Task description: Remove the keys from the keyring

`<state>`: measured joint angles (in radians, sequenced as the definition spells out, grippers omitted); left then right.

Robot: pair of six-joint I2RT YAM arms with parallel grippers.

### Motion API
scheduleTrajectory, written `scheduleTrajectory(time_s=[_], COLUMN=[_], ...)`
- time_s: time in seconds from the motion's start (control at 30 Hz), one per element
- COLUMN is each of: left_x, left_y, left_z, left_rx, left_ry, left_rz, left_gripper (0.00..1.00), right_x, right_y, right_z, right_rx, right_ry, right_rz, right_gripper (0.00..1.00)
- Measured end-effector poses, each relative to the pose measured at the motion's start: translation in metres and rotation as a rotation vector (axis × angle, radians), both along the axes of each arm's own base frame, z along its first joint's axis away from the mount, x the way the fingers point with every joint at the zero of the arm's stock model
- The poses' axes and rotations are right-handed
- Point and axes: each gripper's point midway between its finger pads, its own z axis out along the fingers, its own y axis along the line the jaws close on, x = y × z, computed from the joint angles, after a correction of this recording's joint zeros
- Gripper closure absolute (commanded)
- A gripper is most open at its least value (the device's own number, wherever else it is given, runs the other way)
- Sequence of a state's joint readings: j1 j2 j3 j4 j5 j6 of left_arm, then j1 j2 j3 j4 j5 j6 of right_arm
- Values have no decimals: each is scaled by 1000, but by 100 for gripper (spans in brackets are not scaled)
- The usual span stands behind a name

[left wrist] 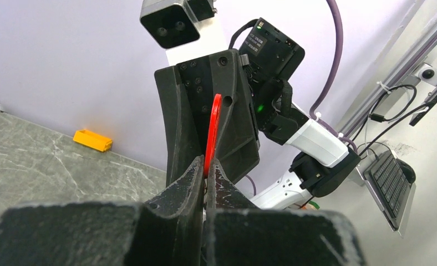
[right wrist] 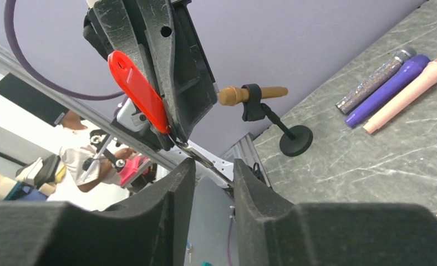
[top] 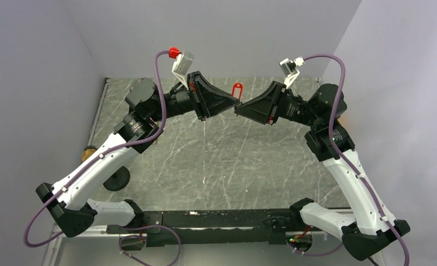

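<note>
The left gripper (left wrist: 206,166) is clamped on the keyring (left wrist: 212,130). The right gripper (right wrist: 212,172), jaws apart, is just beside it. If it shuts crooked, the keyring may slip out.

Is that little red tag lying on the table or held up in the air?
Held up: the left end effector, shut, pinches the red tag by its lower end; the rest sticks out past its fingertips.
</note>
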<state>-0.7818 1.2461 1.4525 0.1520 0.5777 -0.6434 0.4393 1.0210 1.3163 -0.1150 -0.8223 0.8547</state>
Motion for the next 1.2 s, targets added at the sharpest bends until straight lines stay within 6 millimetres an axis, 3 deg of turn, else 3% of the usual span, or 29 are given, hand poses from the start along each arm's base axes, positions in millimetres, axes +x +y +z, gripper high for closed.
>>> scheduleTrajectory(time_s=[0.37, 0.53, 0.67, 0.8, 1.0, 1.2], left_x=[10, 12, 13, 14, 14, 15], left_y=[-2, -2, -2, -2, -2, -2], left_z=[-5, -5, -6, -7, -8, -9], left_rx=[8, 11, 16, 20, 22, 28], left_ry=[1, -4, -11, -16, -19, -12], left_rz=[29, 37, 40, 45, 48, 52], left_gripper=[100, 99, 78, 68, 68, 77], right_x=[-3, -4, -4, -3, -3, -2], right_y=[2, 1, 1, 1, 1, 1], right_z=[3, 4, 4, 3, 0, -5], right_rx=[9, 13, 12, 7, -2, -15], right_ry=[-9, -15, -15, -18, -14, -5], right_rz=[29, 31, 30, 28, 27, 25], right_gripper=[100, 100, 100, 100, 100, 100])
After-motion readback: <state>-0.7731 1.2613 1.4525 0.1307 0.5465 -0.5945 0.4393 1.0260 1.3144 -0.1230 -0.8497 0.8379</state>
